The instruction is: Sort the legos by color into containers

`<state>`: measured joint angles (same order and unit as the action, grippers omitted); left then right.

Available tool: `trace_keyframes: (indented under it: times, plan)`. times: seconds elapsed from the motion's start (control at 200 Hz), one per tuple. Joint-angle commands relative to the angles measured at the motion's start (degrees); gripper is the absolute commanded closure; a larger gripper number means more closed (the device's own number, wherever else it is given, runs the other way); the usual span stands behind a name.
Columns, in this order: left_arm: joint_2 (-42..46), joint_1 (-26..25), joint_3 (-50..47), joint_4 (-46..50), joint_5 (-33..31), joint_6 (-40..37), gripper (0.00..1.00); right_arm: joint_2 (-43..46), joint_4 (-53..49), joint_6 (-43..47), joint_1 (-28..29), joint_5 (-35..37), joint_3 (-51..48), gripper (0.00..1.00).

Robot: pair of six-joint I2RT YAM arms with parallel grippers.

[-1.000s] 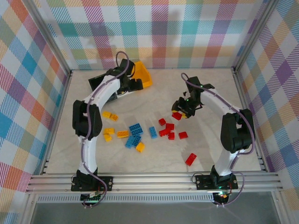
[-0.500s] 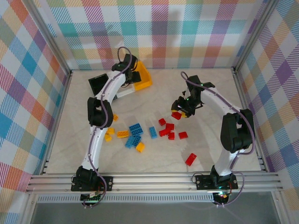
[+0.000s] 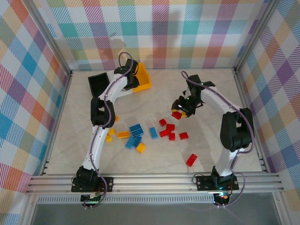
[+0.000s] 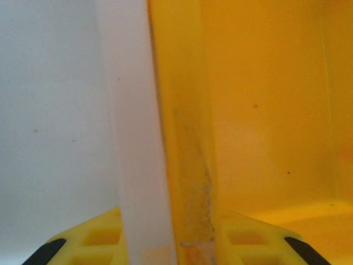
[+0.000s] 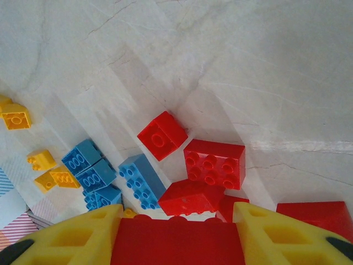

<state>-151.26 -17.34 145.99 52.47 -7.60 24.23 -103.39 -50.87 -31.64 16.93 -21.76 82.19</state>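
Left wrist view: left gripper (image 4: 168,223) clenched on yellow-orange bin (image 4: 265,110) wall, white bin (image 4: 55,110) wall pinched alongside.
Right gripper (image 5: 177,216) grasps a red brick (image 5: 176,245); loose red bricks (image 5: 215,163) just beyond its fingertips.

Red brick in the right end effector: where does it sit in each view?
Top external: the red brick is centre-right, under the right end effector.
Right wrist: bottom centre, between the fingers.
Shared landmark: the loose red brick cluster.

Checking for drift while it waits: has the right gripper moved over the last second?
No. The right gripper, holding a red brick, sits in the same spot beyond the loose red bricks.
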Motion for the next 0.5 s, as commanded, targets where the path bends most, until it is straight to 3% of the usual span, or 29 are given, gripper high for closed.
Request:
trace_keyframes:
  times: [0.0,0.19,0.495]
  plan:
    - [-0.04,-1.46,0.94,2.42,3.83,-1.88,0.75,1.28,-1.42,0.52,-0.29,-0.7,0.18,0.51]
    - [1.66,-5.79,-2.54,3.7,7.36,-4.5,0.76,4.14,-1.23,0.27,-0.89,0.35,-2.1,0.52]
    - [9.31,-14.0,-16.24,0.7,7.13,-5.32,0.79,11.39,-0.04,-0.68,-2.99,1.97,-9.03,0.52]
